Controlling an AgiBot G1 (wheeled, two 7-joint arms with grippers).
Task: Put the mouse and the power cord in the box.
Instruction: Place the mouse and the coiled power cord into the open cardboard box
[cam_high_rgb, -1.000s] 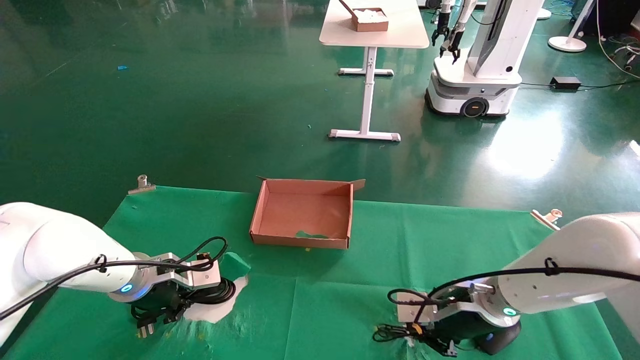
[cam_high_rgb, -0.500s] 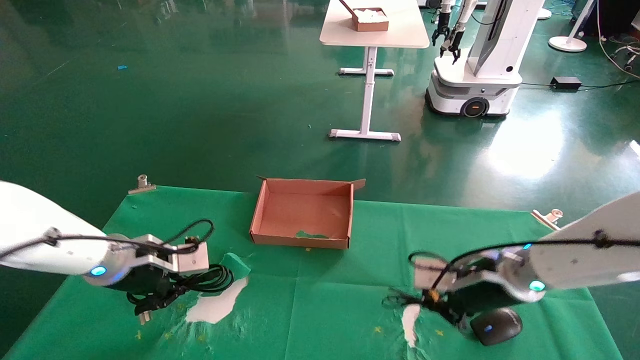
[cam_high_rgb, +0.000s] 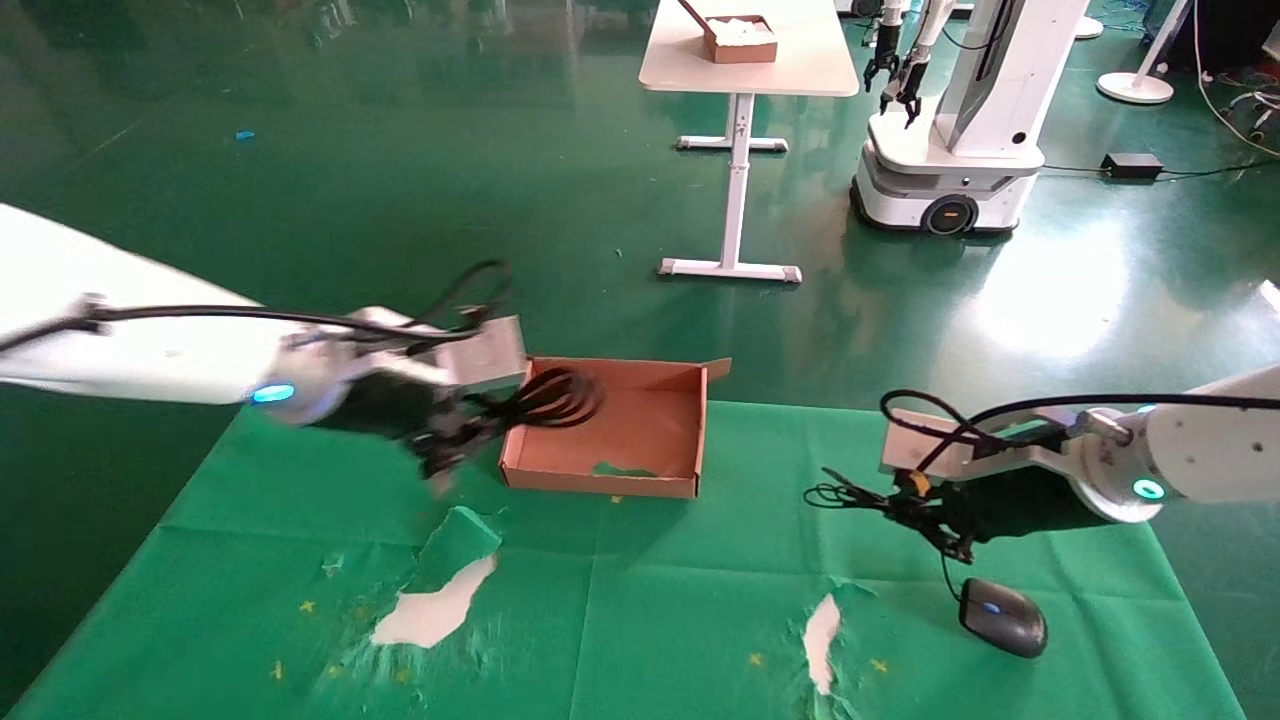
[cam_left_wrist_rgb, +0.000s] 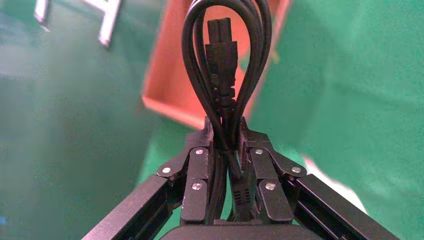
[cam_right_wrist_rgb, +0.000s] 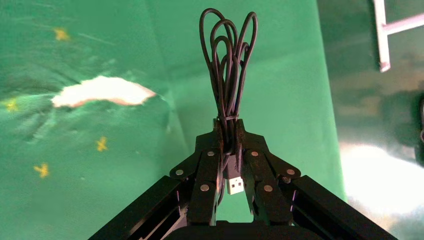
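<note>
Both arms have risen off the green-covered desk (cam_high_rgb: 640, 600) since a second ago. Left tool (cam_high_rgb: 470, 425), which had been low at the near left corner, now hangs at the left wall of the box (cam_high_rgb: 650, 440), carrying the power cord (cam_high_rgb: 550, 398) with it; the cord's loops reach out over the box's left end, above its floor and not resting in it. From the left wrist view the left tool (cam_left_wrist_rgb: 225, 135) is closed tight on the bundled power cord (cam_left_wrist_rgb: 225, 65), the loops and one connector standing out past its fingertips, the box (cam_left_wrist_rgb: 167, 75) beyond.

Right tool (cam_high_rgb: 930, 510) has lifted from the near right of the desk and now sits to the right of the box, well apart from it. It grips the bundled thin cable of the mouse (cam_high_rgb: 1003, 617), not the body: the mouse lies on the cloth just below and to the near side of the tool, joined to it by a thin strand of cable. The right wrist view shows the right tool (cam_right_wrist_rgb: 227, 132) pinched shut on the cable loops, with the USB plug (cam_right_wrist_rgb: 235, 185) hanging between its fingers.

Torn white patches (cam_high_rgb: 435, 610) show in the cloth where both things lay earlier.
</note>
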